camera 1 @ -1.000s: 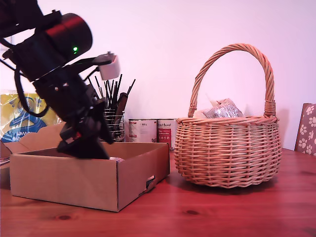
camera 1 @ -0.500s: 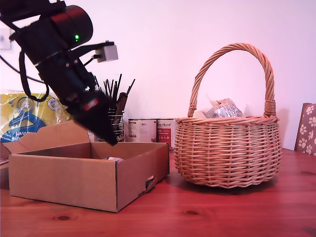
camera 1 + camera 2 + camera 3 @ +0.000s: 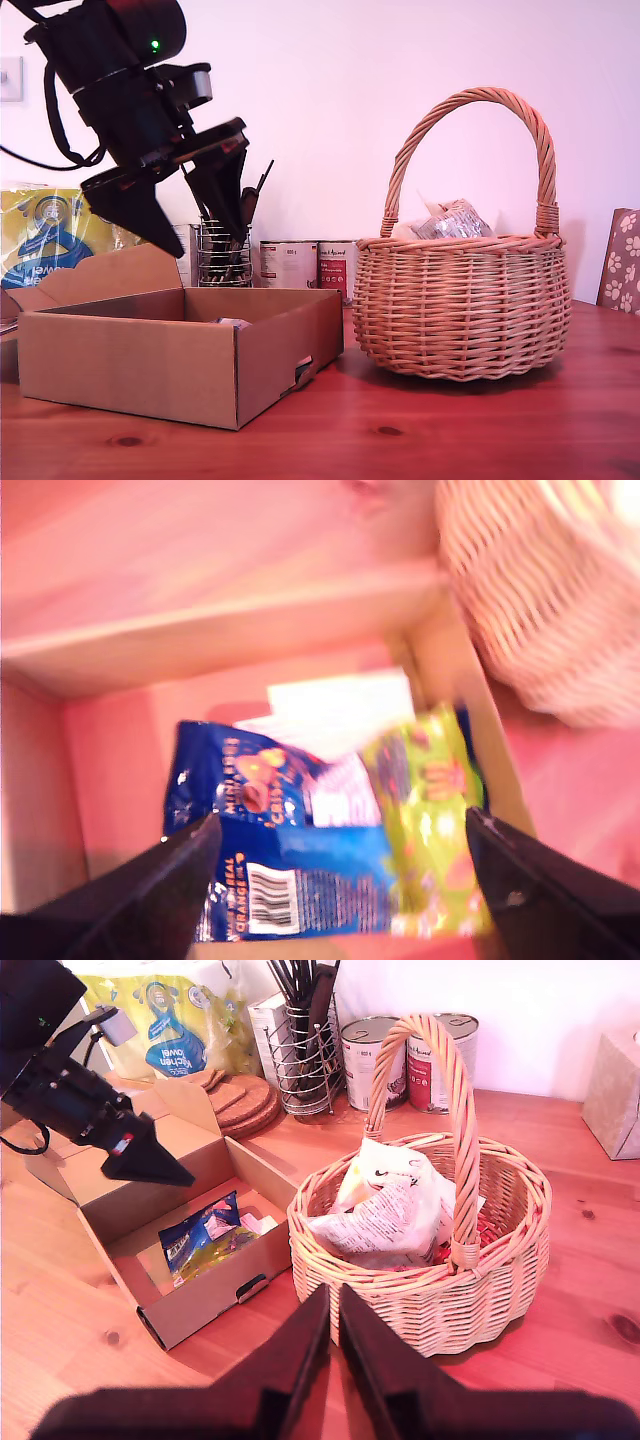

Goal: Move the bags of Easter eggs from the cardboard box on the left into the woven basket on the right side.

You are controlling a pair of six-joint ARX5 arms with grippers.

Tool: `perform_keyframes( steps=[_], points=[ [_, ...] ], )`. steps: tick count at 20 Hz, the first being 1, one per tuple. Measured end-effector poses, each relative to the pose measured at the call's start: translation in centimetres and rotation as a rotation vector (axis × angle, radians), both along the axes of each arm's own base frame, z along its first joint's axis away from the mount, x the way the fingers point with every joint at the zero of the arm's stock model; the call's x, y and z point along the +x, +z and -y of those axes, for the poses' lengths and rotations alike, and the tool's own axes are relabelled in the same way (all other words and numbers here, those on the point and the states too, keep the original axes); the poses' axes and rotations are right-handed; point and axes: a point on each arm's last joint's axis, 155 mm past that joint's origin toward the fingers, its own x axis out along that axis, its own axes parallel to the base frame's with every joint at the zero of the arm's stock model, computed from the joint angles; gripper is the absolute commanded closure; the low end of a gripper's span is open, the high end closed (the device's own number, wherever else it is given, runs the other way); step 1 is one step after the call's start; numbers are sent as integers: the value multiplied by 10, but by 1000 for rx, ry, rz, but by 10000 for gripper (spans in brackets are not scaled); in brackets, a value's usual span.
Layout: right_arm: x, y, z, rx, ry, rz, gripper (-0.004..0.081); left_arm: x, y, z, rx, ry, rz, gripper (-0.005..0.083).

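First pincer (image 3: 185, 225): spread wide and empty, held above the box (image 3: 180, 365), tips pointed down so a bag can be straddled.
Second pincer (image 3: 332, 1360): clenched, nothing gripped, parked high and clear of the basket (image 3: 420, 1290) mouth.
Green bag (image 3: 432, 820): lying flat in the box, overlapping a blue bag (image 3: 270, 850); not yet lifted.
Whitish bag (image 3: 385, 1222): already resting in the basket, under the handle.
Contact: the green bag appears untouched, though the first wrist view is blurred.

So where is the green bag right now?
The green bag lies inside the cardboard box, beside a blue bag, at the exterior view's left, below my first gripper.
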Motion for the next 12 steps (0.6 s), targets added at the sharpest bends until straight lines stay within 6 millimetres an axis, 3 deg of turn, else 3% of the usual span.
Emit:
perform_keyframes(
  steps=[5,10,12],
  points=[
    [0,0,0,1,3,0,781,3,-10,-1,-21,99,-73,61],
    [-2,0,-4,7,21,-2,781,17,-60,0,53,152,-202,61],
    [-2,0,-4,7,22,-2,781,19,-67,0,75,177,-252,61]
  ],
)
